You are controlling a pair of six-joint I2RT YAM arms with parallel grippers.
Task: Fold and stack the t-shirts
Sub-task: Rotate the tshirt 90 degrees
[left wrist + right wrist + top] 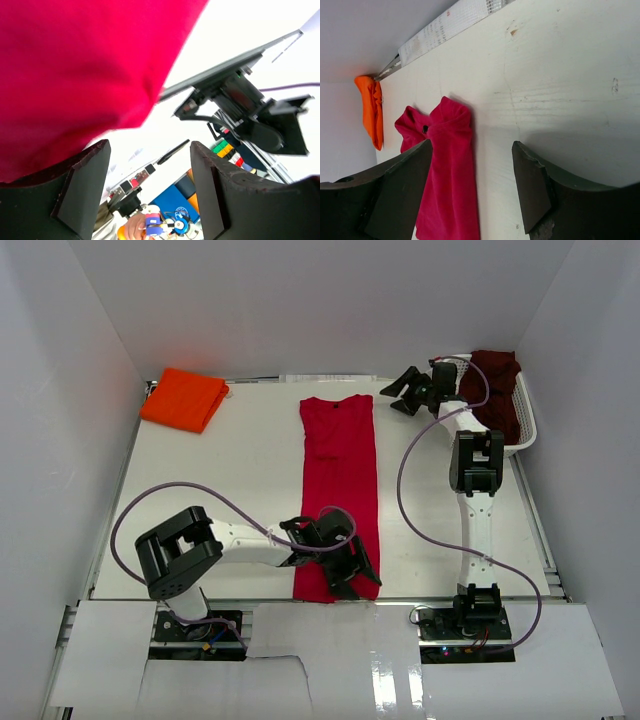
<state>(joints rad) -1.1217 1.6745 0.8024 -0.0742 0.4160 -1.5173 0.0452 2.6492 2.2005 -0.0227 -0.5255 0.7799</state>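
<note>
The bright red t-shirt (340, 490) lies as a long narrow strip down the middle of the table, collar at the far end. My left gripper (352, 575) is open at its near hem, by the right corner; in the left wrist view the red cloth (75, 65) reaches the left finger, and nothing sits between the jaws of the gripper (150, 150). My right gripper (398, 398) is open and empty, right of the collar; its wrist view (472, 150) shows the red shirt (447, 170). The orange t-shirt (183, 399) lies folded at the back left. The maroon t-shirt (497, 390) is in the basket.
The white lattice basket (527, 425) stands at the back right corner against the wall. White walls close in the table on three sides. Purple cables loop from both arms over the table. The table's near edge runs just in front of the left gripper.
</note>
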